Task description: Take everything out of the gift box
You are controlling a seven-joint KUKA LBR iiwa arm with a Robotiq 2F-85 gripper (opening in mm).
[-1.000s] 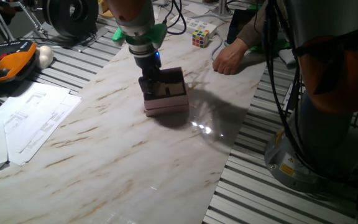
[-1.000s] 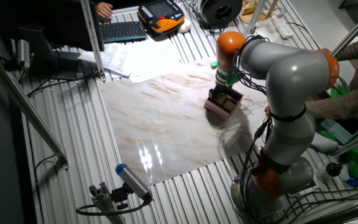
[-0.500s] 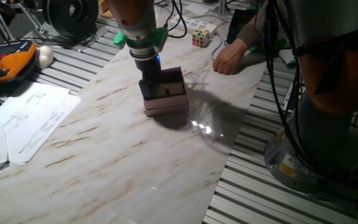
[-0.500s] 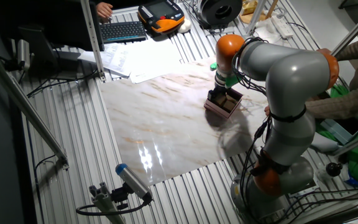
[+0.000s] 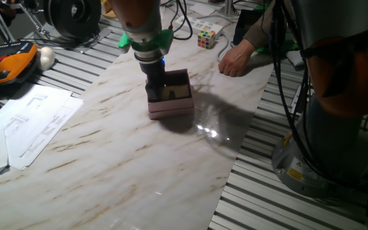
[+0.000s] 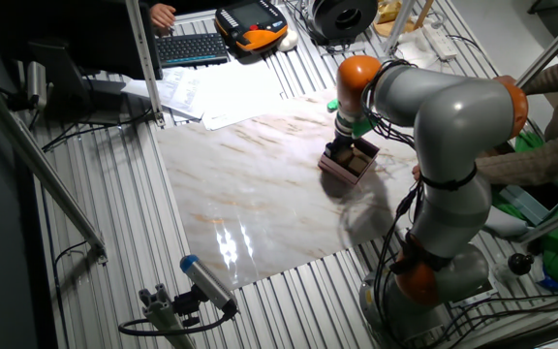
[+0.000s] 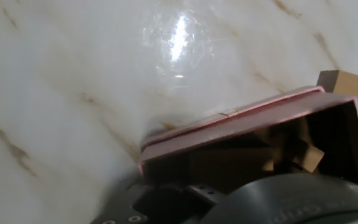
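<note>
The pale pink gift box (image 5: 174, 107) stands on the marble board, also in the other fixed view (image 6: 342, 172). Small tan wooden blocks (image 5: 171, 93) lie inside it. The hand view shows the box's pink rim (image 7: 229, 122), its dark inside and tan blocks (image 7: 304, 155) within. One more tan block (image 7: 344, 82) shows beyond the box's far corner. My gripper (image 5: 154, 93) reaches straight down into the left part of the box, also in the other fixed view (image 6: 339, 152). Its fingertips are hidden behind the box wall, so I cannot tell whether they are open or shut.
A multicoloured puzzle cube (image 5: 206, 35) and a person's hand (image 5: 236, 62) lie at the board's far edge. Papers (image 5: 34, 121) and an orange pendant (image 5: 11, 65) lie left of the board. A keyboard (image 6: 192, 47) sits further back. The arm's base (image 6: 444, 271) stands beside the board.
The gripper has shifted slightly within the left part of the box. The box has not moved.
</note>
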